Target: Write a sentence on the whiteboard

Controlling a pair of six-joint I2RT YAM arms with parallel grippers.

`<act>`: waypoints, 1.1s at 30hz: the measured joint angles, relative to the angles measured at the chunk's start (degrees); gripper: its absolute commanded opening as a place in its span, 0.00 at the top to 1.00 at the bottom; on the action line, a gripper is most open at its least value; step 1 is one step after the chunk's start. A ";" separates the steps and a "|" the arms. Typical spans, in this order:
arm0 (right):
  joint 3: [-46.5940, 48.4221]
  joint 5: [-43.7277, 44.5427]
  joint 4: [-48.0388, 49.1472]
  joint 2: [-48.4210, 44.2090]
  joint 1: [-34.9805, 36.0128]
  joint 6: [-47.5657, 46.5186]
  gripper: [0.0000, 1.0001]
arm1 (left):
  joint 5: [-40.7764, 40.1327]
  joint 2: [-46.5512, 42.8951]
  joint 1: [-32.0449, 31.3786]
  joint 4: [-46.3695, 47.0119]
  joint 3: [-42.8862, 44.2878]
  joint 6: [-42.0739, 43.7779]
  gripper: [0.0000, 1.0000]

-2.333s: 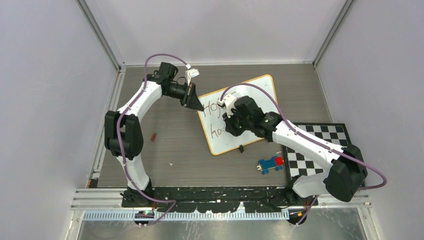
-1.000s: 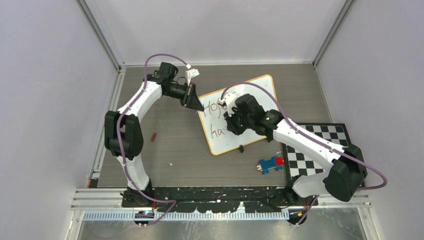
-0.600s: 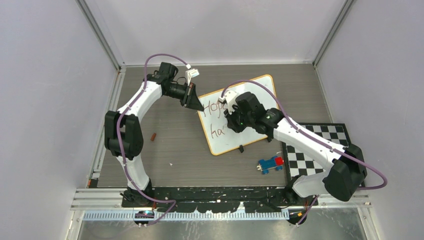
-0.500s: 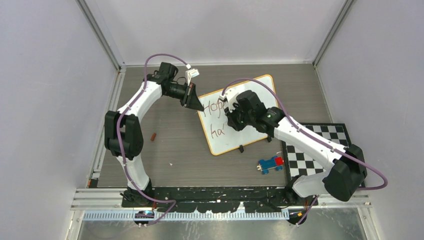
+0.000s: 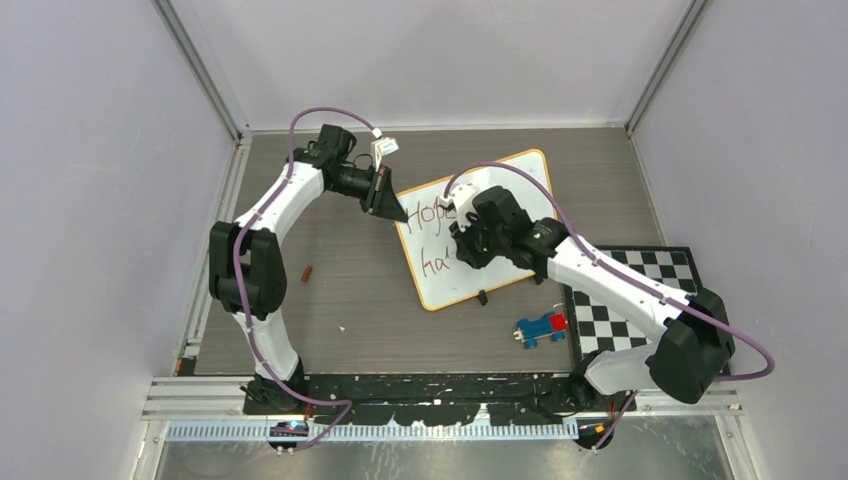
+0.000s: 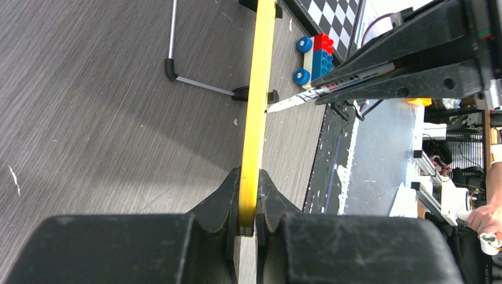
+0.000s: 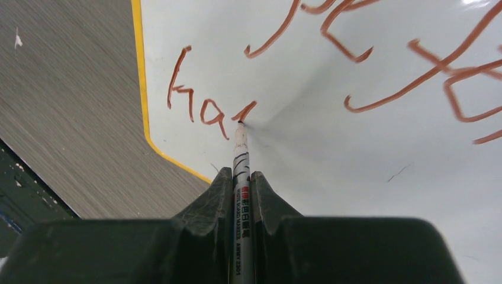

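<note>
A white whiteboard (image 5: 500,180) with a yellow rim stands tilted on its wire stand mid-table, with red writing in two lines. My left gripper (image 5: 397,213) is shut on the board's left top corner; in the left wrist view the yellow rim (image 6: 256,112) runs edge-on between the fingers. My right gripper (image 5: 462,247) is shut on a white marker (image 7: 241,177). Its tip touches the whiteboard (image 7: 367,154) at the end of a short stroke after the red letters "ha". The marker also shows in the left wrist view (image 6: 331,87), its tip at the board's face.
A blue and red toy brick car (image 5: 541,327) lies in front of the board. A checkerboard mat (image 5: 640,300) lies at the right. A small brown piece (image 5: 308,272) lies at the left. The board's wire stand (image 6: 195,77) rests on the table.
The second line has grown from "ho" to "ha" plus a new short stroke. My right gripper shifted slightly right and up along the board, then back a little. The left arm held still.
</note>
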 measured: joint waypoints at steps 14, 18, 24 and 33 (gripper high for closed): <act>-5.64 -2.29 -1.44 1.27 4.11 0.59 1.00 | 0.07 0.00 0.00 -0.02 0.00 0.02 1.00; -3.98 -2.78 -2.21 1.53 4.13 0.59 1.00 | 0.07 0.00 0.00 -0.02 0.00 0.00 1.00; -1.90 -2.14 -2.21 -1.33 3.41 0.31 1.00 | 0.09 0.00 0.00 -0.02 0.00 0.00 1.00; -1.25 1.88 -1.90 -1.97 2.99 0.15 1.00 | 0.09 0.00 0.00 -0.02 0.00 0.00 1.00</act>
